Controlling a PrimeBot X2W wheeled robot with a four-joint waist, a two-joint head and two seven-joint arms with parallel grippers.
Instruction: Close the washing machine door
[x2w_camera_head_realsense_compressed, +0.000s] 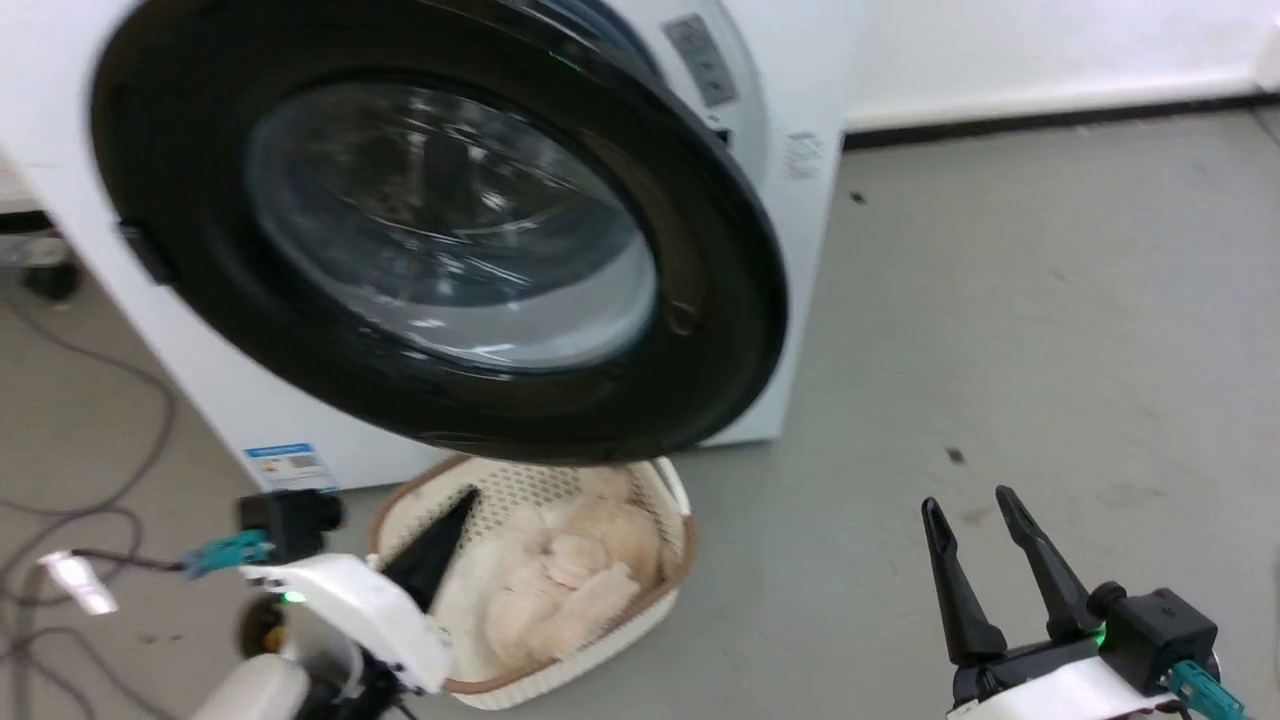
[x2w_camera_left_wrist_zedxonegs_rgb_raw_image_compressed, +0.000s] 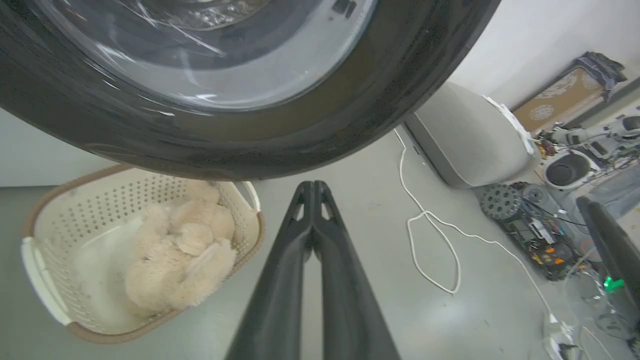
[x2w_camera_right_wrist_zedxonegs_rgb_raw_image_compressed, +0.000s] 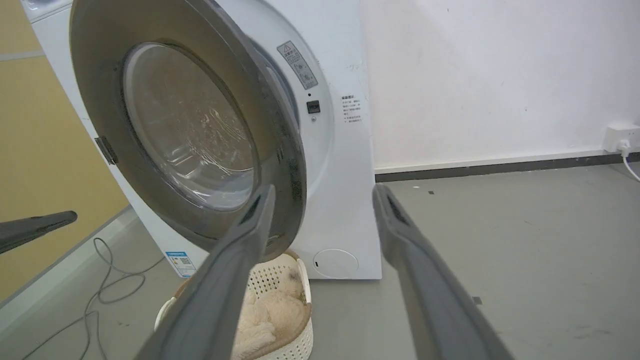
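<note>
**Head view.** The washing machine door (x2w_camera_head_realsense_compressed: 440, 240) stands partly swung out from the white washing machine (x2w_camera_head_realsense_compressed: 790, 80), glass bowl facing the camera. On the floor under the door's lower rim sits a cream basket (x2w_camera_head_realsense_compressed: 688, 535) holding a fluffy plush toy (x2w_camera_head_realsense_compressed: 570, 580). The left gripper (x2w_camera_head_realsense_compressed: 462, 497) is over the basket with its fingers pressed together and holds nothing. The right gripper (x2w_camera_head_realsense_compressed: 965, 510) is over bare floor at lower right, its fingers spread and empty.

**Left wrist view.** The closed tips sit just below the door's black rim; contact cannot be told. A white cable (x2w_camera_left_wrist_zedxonegs_rgb_raw_image_compressed: 425, 235) loops across the floor. Beyond it are a grey appliance (x2w_camera_left_wrist_zedxonegs_rgb_raw_image_compressed: 465, 140) and some electronic clutter (x2w_camera_left_wrist_zedxonegs_rgb_raw_image_compressed: 540, 235).

**Right wrist view.** The door is ajar, with a gap at its free edge. A blue label (x2w_camera_right_wrist_zedxonegs_rgb_raw_image_compressed: 180, 262) is low on the front and a wall socket (x2w_camera_right_wrist_zedxonegs_rgb_raw_image_compressed: 620, 137) is at far right.
</note>
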